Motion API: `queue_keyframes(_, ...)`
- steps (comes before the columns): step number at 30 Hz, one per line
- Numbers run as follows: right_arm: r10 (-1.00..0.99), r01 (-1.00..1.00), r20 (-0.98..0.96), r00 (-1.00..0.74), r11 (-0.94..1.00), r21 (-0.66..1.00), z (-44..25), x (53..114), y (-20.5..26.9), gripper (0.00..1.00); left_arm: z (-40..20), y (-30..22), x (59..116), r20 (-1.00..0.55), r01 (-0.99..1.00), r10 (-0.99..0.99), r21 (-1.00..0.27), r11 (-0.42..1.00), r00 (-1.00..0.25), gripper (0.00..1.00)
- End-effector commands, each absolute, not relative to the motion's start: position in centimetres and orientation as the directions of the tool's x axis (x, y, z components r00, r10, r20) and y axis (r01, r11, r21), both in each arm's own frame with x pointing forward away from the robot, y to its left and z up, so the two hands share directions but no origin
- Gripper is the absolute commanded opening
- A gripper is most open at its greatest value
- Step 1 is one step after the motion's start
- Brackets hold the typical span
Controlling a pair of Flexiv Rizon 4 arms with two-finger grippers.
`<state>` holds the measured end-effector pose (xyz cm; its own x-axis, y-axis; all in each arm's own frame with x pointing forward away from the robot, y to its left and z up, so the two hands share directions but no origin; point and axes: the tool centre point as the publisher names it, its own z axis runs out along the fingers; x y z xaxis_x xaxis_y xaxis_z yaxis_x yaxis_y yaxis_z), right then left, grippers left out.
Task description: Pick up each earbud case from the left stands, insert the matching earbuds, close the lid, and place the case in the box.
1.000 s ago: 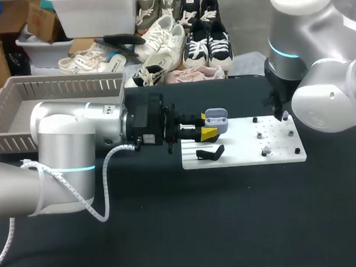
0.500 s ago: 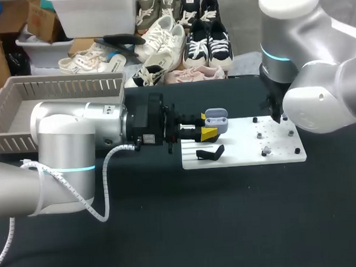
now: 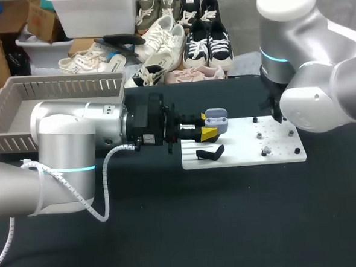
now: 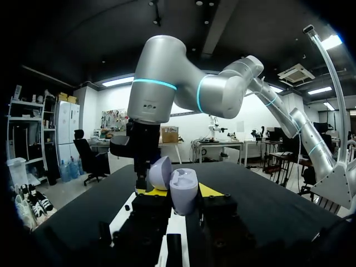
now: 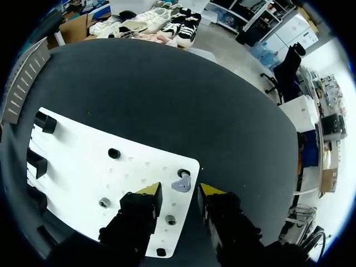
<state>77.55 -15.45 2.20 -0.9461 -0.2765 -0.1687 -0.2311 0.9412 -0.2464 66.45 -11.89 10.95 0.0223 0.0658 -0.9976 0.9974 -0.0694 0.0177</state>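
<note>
Nothing legible at my table: the small white sticker (image 3: 147, 138) on the black wrist block of my left arm (image 3: 75, 137), left of centre, is too tiny for me to read.

- Left arm (image 3: 75, 140): thick silver-grey cylinders, a thin cyan light ring at the joint, a black wrist block with small labels.
- A white ribbed cable (image 3: 104, 174) runs along it.
- Right arm (image 3: 307, 71): the same silver shells, a rounded pale cap, a cyan ring.
- Left claw (image 3: 208, 125) and right claw (image 5: 179, 190): black fingers, yellow tips.
</note>
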Motion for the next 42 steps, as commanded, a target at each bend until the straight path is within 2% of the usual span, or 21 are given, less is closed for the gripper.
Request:
queue_keyframes(1, -0.274, -0.228, -0.167, -0.947, 0.941, -0.25, 2.0, 77.6, -15.6, 0.39, 10.9, -11.9, 66.6, -0.998, 0.997, 0.066, 0.017, -0.072, 0.022, 0.0)
queue_keyframes(10, -0.277, -0.232, -0.165, -0.946, 0.94, -0.248, 1.8, 77.7, -15.6, 0.35, 10.9, -11.9, 66.6, -0.998, 0.997, 0.066, 0.017, -0.072, 0.022, 0.0)
queue_keyframes(14, -0.28, -0.235, -0.163, -0.946, 0.939, -0.249, 1.6, 77.9, -15.7, 0.28, 10.9, -11.9, 66.6, -0.998, 0.997, 0.066, 0.017, -0.072, 0.022, 0.0)
queue_keyframes(18, -0.282, -0.237, -0.161, -0.946, 0.939, -0.25, 1.5, 78.0, -15.8, 0.26, 10.9, -11.9, 66.6, -0.998, 0.997, 0.066, 0.017, -0.072, 0.022, 0.0)
queue_keyframes(26, -0.284, -0.239, -0.158, -0.946, 0.938, -0.252, 1.4, 78.1, -16.0, 0.0, 10.9, -11.9, 66.6, -0.998, 0.997, 0.066, 0.017, -0.072, 0.022, 0.0)
queue_keyframes(42, -0.294, -0.242, -0.18, -0.939, 0.935, -0.26, 2.6, 77.2, -16.0, 0.0, 10.9, -11.9, 66.6, -0.998, 0.997, 0.066, 0.017, -0.072, 0.022, 0.0)
